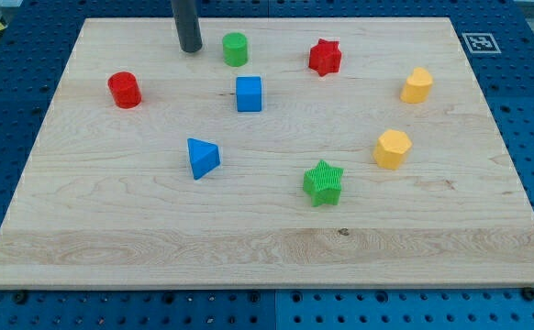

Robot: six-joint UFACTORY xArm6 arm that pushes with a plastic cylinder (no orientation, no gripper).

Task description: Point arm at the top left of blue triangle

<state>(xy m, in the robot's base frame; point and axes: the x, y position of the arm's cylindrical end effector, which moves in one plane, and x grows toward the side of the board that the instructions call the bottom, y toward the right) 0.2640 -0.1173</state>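
Green star (pixel 323 181) lies farthest below-right of my bare tip (pixel 191 49); overshooting could nudge the triangle (pixel 202 158) below it.

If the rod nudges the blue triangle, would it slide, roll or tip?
The blue triangle lies on a flat face with straight edges, so it would likely slide, not roll. Pushed off-centre it would probably turn. It sits low, so tipping seems unlikely. My tip is far above it in the view.

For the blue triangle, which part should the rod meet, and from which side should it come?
No gripping here: my tip only points. Aim at the blue triangle near its upper-left corner, coming down from the view's top. The tip stands above it, left of the green cylinder, and the path looks free.
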